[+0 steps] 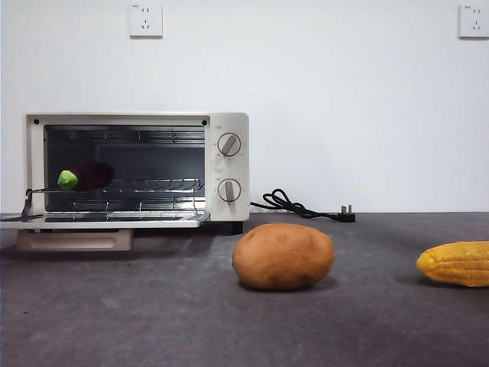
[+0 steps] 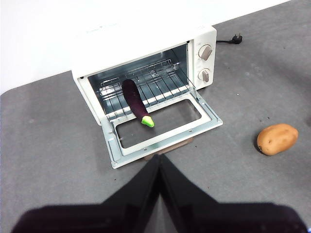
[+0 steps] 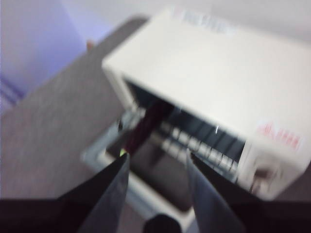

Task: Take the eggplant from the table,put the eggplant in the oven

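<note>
One eggplant [image 2: 135,101], dark purple, green cap, on oven [image 2: 146,48] rack.

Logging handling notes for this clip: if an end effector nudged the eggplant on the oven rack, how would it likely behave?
The eggplant is long and rounded, so it would probably roll sideways along the wire rack. Its green cap overhangs the open door, so a pull might tip it out. It looks smooth and glossy, possibly slippery.
</note>
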Controlling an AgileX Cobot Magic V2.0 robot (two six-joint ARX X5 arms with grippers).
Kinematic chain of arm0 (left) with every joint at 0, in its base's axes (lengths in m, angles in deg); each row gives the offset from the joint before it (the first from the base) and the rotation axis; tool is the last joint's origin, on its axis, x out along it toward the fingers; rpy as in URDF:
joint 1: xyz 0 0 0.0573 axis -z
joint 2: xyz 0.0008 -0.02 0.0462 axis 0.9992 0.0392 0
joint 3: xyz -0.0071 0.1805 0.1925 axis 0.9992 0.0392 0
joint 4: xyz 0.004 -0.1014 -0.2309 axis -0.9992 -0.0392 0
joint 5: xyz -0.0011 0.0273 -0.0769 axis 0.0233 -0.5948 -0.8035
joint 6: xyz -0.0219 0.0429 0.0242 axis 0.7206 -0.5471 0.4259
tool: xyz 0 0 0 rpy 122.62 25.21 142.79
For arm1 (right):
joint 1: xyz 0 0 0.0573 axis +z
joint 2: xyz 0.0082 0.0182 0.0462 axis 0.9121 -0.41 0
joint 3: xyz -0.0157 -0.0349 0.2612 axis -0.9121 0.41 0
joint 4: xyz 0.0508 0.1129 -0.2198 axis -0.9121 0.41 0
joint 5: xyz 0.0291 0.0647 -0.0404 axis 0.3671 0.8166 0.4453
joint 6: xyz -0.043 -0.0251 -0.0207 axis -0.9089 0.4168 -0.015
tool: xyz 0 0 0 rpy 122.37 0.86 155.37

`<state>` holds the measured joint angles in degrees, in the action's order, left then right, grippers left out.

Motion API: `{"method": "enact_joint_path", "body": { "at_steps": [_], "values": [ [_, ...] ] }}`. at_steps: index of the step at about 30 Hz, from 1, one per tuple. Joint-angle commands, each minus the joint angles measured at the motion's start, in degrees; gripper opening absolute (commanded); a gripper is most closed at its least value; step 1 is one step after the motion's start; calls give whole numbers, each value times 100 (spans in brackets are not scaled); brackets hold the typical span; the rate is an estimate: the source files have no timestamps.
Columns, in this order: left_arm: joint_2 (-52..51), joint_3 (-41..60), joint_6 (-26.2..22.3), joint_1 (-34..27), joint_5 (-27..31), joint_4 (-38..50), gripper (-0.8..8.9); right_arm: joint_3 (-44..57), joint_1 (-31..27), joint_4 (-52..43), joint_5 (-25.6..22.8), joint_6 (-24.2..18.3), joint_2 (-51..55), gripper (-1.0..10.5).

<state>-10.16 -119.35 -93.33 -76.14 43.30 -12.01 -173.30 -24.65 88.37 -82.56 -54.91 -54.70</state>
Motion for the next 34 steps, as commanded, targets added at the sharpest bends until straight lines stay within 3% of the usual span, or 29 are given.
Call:
{"method": "enact_joint_path", "body": {
  "at_steps": [1,4,19,25,28,34],
  "values": [
    [-28,44,-61,22,-22,11,-6,-417,4,133,345,-114,94,198],
    [-28,46,-59,24,-92,11,-6,-417,4,133,927,-114,308,190],
    [-28,46,-61,24,-90,11,-6,-262,46,140,942,-120,1497,186],
    [-28,46,-61,59,-90,11,-6,885,33,142,951,-372,2487,185],
    [-28,46,-63,109,-90,22,-6,1744,-42,140,787,-562,3112,185],
    [-28,46,-63,205,-90,48,-6,3248,-76,142,-162,-831,4242,182]
  ]
}}
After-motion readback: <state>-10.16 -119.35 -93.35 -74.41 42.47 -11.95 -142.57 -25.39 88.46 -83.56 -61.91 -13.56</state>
